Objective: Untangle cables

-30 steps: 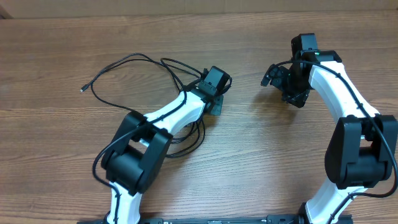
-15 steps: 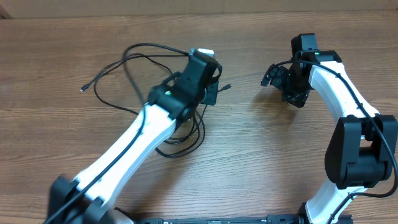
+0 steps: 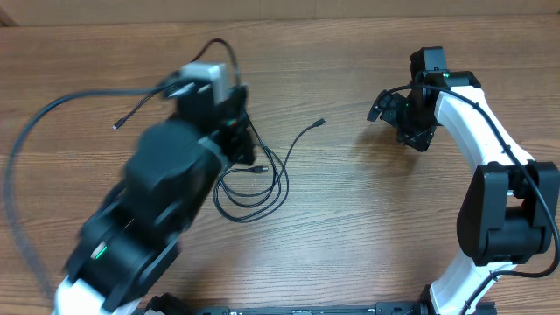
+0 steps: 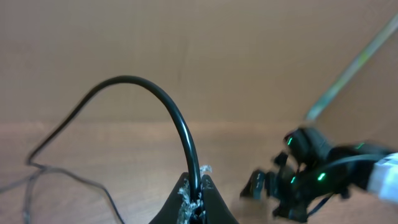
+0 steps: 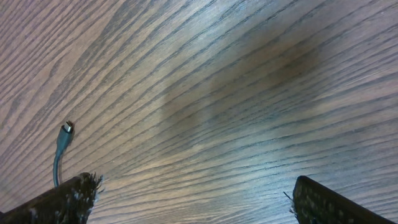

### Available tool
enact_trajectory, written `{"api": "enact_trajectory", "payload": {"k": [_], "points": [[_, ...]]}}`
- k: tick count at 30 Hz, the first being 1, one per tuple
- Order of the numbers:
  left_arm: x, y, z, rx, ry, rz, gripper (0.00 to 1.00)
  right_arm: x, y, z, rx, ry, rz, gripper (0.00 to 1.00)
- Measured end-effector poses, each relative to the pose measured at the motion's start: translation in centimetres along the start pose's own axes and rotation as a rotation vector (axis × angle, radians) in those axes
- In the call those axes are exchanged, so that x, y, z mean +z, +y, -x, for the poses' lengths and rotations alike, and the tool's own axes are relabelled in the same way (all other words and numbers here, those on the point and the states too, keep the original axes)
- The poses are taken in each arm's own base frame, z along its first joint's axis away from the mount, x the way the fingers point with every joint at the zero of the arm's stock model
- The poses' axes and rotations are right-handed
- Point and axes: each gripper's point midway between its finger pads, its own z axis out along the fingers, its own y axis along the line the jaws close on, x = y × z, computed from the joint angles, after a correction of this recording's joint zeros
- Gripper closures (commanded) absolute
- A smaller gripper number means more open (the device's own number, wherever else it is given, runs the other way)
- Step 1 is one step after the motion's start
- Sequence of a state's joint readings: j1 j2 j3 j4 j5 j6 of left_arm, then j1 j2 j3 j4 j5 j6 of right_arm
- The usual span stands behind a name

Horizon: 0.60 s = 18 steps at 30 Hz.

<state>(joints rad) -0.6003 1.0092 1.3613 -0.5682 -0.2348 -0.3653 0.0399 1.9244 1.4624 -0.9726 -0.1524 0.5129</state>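
With left tool (image 4: pixel 198 194) clenched on thin black flexible cable (image 4: pixel 169 103) and right tool (image 5: pixel 196 200) released, lift quickly straight above coiled loops (image 3: pixel 252 192) on brown wooden tabletop (image 3: pixel 367 232), avoiding tightened knots.

The cables (image 3: pixel 284 182) are thin black cords lying in loose, overlapping loops on the wood just left of the overhead frame's centre. One strand curves up and right from the loops to a small silver-tipped plug (image 3: pixel 320 122) lying flat on its own, and another ends in a small tip (image 3: pixel 115 127) at the upper left. In the left wrist view one cord (image 4: pixel 168 102) arches up from the pinched left gripper (image 4: pixel 198 198) at bottom centre and falls away toward the left edge.
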Motion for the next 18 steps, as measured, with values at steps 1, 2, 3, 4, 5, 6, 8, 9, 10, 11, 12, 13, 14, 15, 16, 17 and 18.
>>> {"api": "enact_trajectory", "payload": {"k": [1,2,3,4,5,6,8,9,10,11,12,13,14,15,16,17,18], "points": [[-1.2,0.2,0.8,-0.008,-0.033,0.001,0.95,0.0,0.0,0.0,0.000,0.000,0.001,0.00],[-2.2,0.4,1.5,-0.015,-0.063,0.002,0.95,0.0,0.0,0.0,-0.001,0.000,0.001,0.00],[-3.4,0.6,2.3,-0.023,-0.096,0.002,0.96,0.0,0.0,0.0,0.000,0.000,0.001,0.00],[-4.4,0.8,2.8,-0.029,-0.120,0.001,0.96,0.0,0.0,0.0,-0.001,-0.001,0.000,0.00],[-5.4,1.0,3.3,-0.035,-0.141,0.000,0.96,0.0,0.0,0.0,-0.001,-0.001,0.000,0.00],[-6.2,1.2,3.5,-0.039,-0.153,0.000,0.96,0.0,0.0,0.0,0.000,0.000,0.001,0.00],[-7.6,1.7,3.6,-0.046,-0.162,0.004,0.96,0.0,0.0,0.0,-0.001,0.000,0.001,0.00],[-8.0,2.0,3.3,-0.051,-0.154,0.011,0.96,0.0,0.0,0.0,0.000,0.000,0.001,0.00],[-8.2,2.2,2.9,-0.055,-0.136,0.019,0.96,0.0,0.0,0.0,0.000,0.000,0.001,0.00],[-8.2,2.5,2.3,-0.057,-0.111,0.031,0.96,0.0,0.0,0.0,0.000,-0.001,0.000,0.00],[-8.0,2.9,1.4,-0.057,-0.076,0.049,0.96,0.0,0.0,0.0,-0.001,-0.001,0.001,0.00],[-7.7,3.3,0.3,-0.056,-0.033,0.074,0.96,0.0,0.0,0.0,0.000,0.000,0.000,0.00],[-7.4,3.7,-0.5,-0.053,0.001,0.099,0.96,0.0,0.0,0.0,0.000,0.000,0.001,0.00],[-7.0,4.4,-1.6,-0.053,0.044,0.138,0.96,0.0,0.0,0.0,0.000,0.000,0.001,0.00],[-6.7,5.2,-2.7,-0.053,0.086,0.186,0.96,0.0,0.0,0.0,0.000,0.000,0.001,0.00],[-6.4,6.0,-3.7,-0.052,0.124,0.236,0.96,0.0,0.0,0.0,0.000,0.000,0.000,0.00],[-6.1,7.3,-5.0,-0.055,0.172,0.315,0.96,0.0,0.0,0.0,0.000,0.000,0.001,0.00]]}}
